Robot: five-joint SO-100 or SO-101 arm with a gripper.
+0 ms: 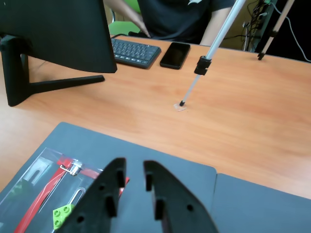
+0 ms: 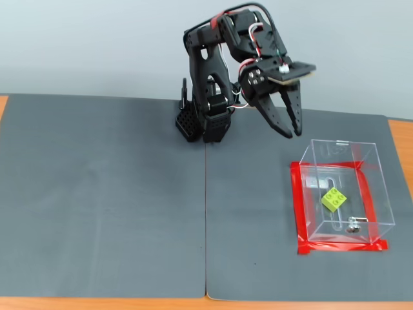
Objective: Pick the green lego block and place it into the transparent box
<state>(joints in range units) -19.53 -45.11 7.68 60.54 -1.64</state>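
The green lego block lies inside the transparent box on the right of the mat in the fixed view, tilted a little, near the slot and metal fitting. In the wrist view the block shows at the lower left through the box wall, beside the red tape. My gripper hangs in the air up and to the left of the box, open, with nothing between its black fingers. In the wrist view the gripper points out over the mat edge.
A dark grey mat covers the table, with the arm base at its back middle. The wrist view shows a monitor, a keyboard, a phone, a tripod leg and a seated person beyond the mat.
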